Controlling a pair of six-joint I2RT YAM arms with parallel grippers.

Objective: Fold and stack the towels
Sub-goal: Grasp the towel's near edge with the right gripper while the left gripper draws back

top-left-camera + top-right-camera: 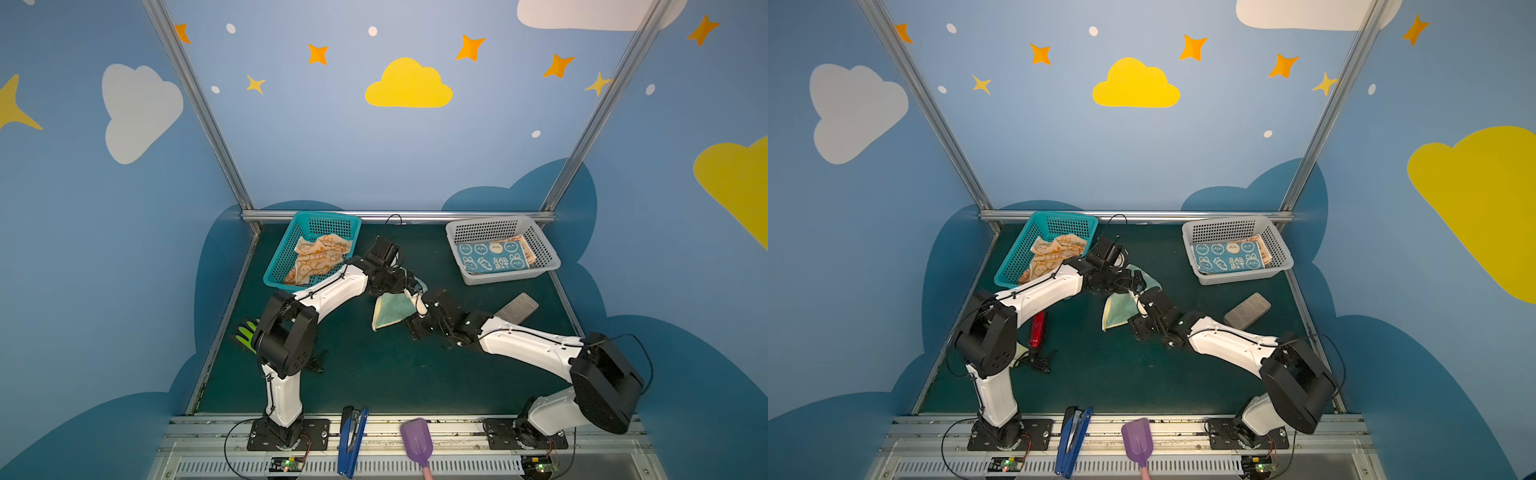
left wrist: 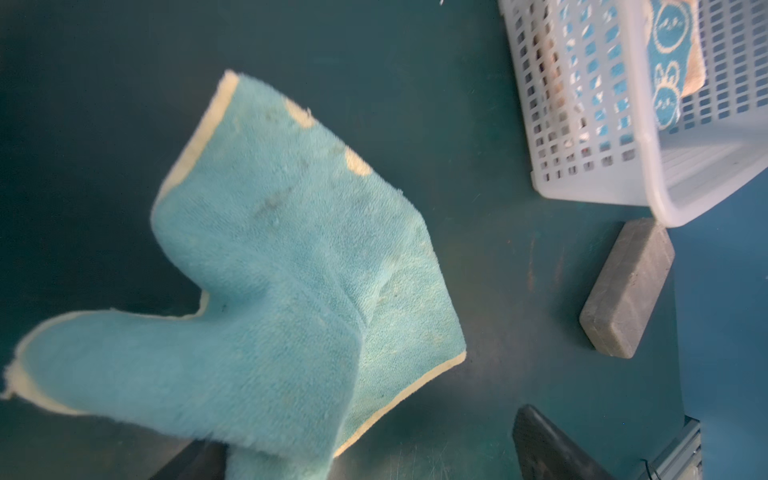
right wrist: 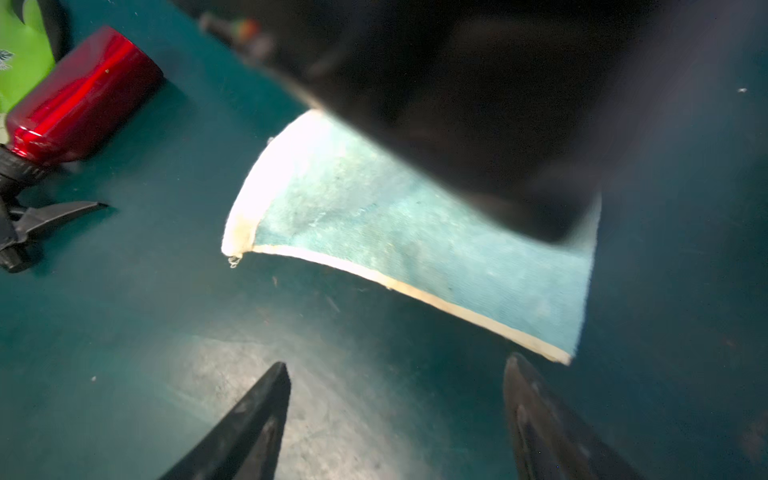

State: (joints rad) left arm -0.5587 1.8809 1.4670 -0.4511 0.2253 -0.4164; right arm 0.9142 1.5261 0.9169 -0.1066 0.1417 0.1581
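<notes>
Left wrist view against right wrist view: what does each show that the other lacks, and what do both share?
Only the left wrist view: the white basket with the blue rabbit towel in it, and the grey block near it. Only the right wrist view: the red spray bottle, a bit of the green glove, and the right gripper, open over bare table. Both: the mint-green towel with its pale yellow edge, and the dark green table.

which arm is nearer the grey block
Right. The right arm has its forearm passing close beside the block. The left arm is across the mat, on the other side of the mint towel.
</notes>
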